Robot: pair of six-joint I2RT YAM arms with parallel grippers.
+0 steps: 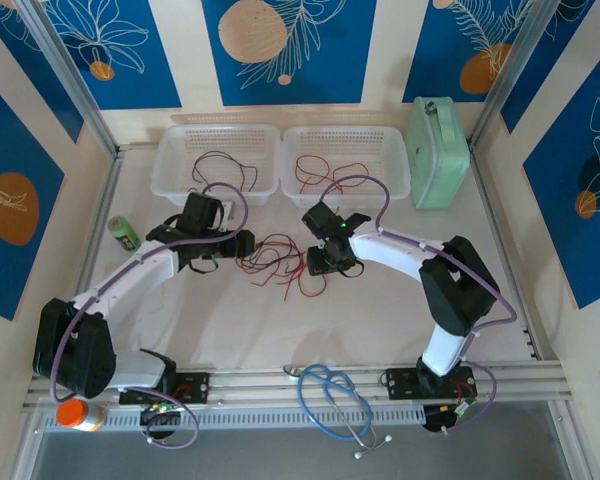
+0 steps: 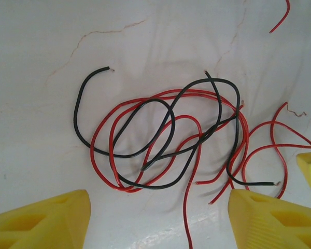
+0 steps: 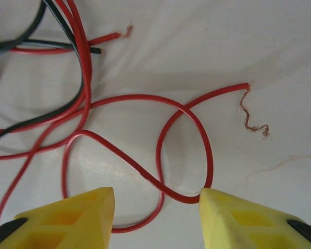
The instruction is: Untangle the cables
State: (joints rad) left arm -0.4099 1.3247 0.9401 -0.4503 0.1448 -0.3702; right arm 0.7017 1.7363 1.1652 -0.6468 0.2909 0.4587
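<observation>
A loose tangle of thin red and black cables (image 1: 280, 262) lies on the white table between my two arms. My left gripper (image 1: 235, 245) hovers at the tangle's left side. In the left wrist view its yellow fingers (image 2: 46, 218) stand wide apart, and the left gripper (image 2: 158, 207) is open just short of the red and black loops (image 2: 160, 135), with one red strand running down between the fingers. My right gripper (image 1: 325, 262) is at the tangle's right edge. It (image 3: 156, 199) is open, with a red cable loop (image 3: 184, 148) crossing between its tips and touching the right fingertip (image 3: 210, 199).
Two white baskets stand at the back, the left basket (image 1: 170, 165) with black wires and the right basket (image 1: 400, 165) with red ones. A mint-green case (image 1: 438, 152) is at back right, a green can (image 1: 124, 233) at left. A blue stethoscope (image 1: 335, 400) and an orange-capped bottle (image 1: 78, 414) lie near the front rail.
</observation>
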